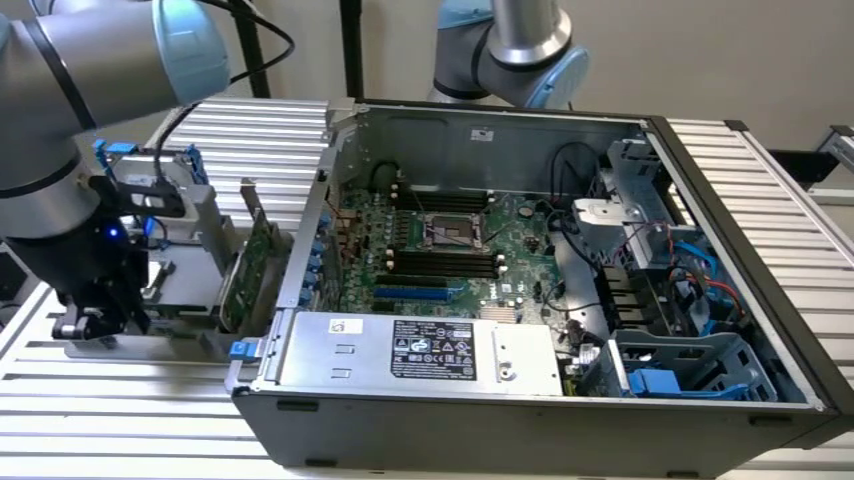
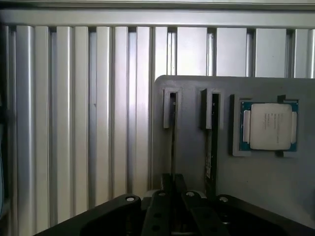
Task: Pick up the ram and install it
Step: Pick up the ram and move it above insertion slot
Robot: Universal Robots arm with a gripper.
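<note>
In the wrist view the ram (image 2: 173,129) stands edge-on in a slot of a grey holder plate (image 2: 192,157), showing as a thin dark strip. My gripper (image 2: 173,183) sits right over it, its two black fingertips (image 2: 167,183) drawn together on the strip's near end. A second thin stick (image 2: 212,142) stands in the neighbouring slot. In the exterior view my gripper (image 1: 94,318) hangs low over the holder (image 1: 174,300) on the table, at the exterior view's left of the open computer case (image 1: 534,400). The empty black memory slots (image 1: 434,265) lie on the motherboard inside.
A processor chip (image 2: 268,126) rests in a recess of the holder. A taller green expansion card (image 1: 254,268) stands upright between the holder and the case wall. A grey power supply (image 1: 414,348) and blue drive cage (image 1: 681,375) fill the case front. Ribbed aluminium table (image 1: 120,410) surrounds everything.
</note>
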